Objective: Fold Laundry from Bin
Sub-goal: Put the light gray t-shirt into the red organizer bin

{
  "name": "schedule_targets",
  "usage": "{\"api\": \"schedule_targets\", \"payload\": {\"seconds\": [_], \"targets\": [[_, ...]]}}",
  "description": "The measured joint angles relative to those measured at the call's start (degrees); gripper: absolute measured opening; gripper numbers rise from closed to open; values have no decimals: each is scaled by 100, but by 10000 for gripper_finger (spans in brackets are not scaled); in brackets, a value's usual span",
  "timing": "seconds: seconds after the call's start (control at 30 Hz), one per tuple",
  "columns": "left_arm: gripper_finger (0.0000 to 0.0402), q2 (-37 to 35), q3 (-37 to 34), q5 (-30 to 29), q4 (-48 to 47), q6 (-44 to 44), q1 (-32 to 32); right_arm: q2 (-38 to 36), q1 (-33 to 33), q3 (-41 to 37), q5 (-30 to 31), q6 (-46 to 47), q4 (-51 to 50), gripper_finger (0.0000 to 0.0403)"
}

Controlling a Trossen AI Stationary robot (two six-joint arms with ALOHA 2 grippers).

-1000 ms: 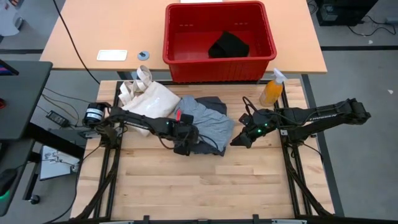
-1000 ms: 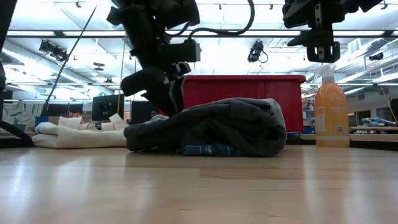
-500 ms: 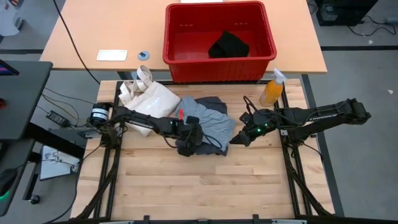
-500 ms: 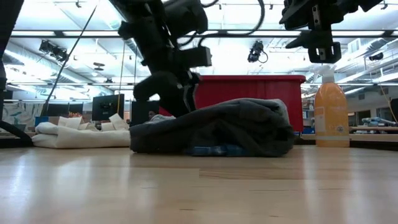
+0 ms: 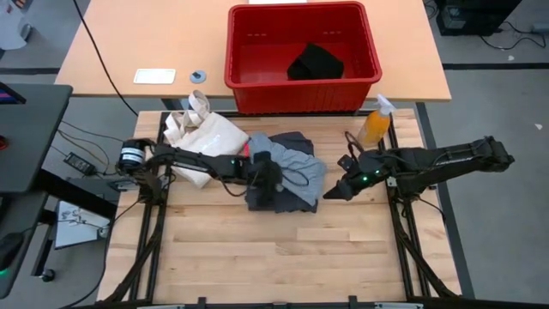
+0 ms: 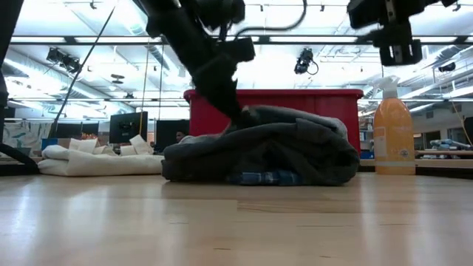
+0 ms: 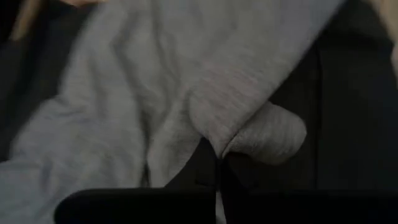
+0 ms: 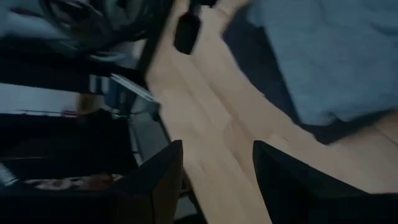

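**Left end effector pinched a fold of the grey garment on the table**

A heap of laundry (image 5: 287, 176) lay near the middle of the wooden table (image 5: 274, 257), in front of the red bin (image 5: 302, 56), which stood on a second, paler table beyond. The heap showed a light grey piece (image 5: 302, 172) on top, a dark charcoal-grey piece (image 5: 268, 196) along its near edge, and, in the low view, a strip of blue-and-white plaid shirt (image 6: 262, 177) tucked underneath. A black piece (image 5: 315, 63) sat inside the bin, toward its right half.

The left end effector (image 5: 262, 172) was down on the left side of the heap. Its fingers were closed together, and the left wrist view showed a small fold of the light grey fabric (image 7: 249, 124) gathered just above the meeting fingertips, so it had hold of that cloth. In the low view the left arm (image 6: 214, 66) slanted down into the top of the heap.

The right end effector (image 5: 330, 192) hovered just right of the heap, apart from it and above the table surface. Its two fingers (image 8: 155, 180) stood partly open with bare wood between them and nothing held.

A cream-white tote bag (image 5: 206, 136) lay to the left of the heap, touching the left arm's span. An orange spray bottle (image 5: 375, 123) stood upright at the table's far right, near the bin's corner.
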Motion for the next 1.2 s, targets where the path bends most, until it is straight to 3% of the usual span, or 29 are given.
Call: {"api": "schedule_targets", "payload": {"seconds": [0.13, 0.3, 0.5, 0.63, 0.8, 1.07, 1.2], "targets": [[4, -210, 9, -16, 142, -364, 123, -40, 111, 2, -2, 52, 453, 201], [4, -262, 9, -11, 283, -442, 226, 384, 223, 2, 742, 43, 576, 204], [4, -265, 9, 159, 281, -443, 207, 910, 247, 0, 712, -191, 933, 239], [26, -265, 9, 220, 295, -407, 165, 1004, 194, 0, 753, -227, 975, 265], [95, -265, 9, 223, 271, -355, -12, 876, -10, 0, 720, -166, 955, 284], [261, -193, 13, 63, 258, 481, -409, 704, -198, 0, 705, -165, 963, 288], [295, -2, 10, -48, 191, 688, -418, 709, -199, 0, 602, -98, 1047, 288]]}}
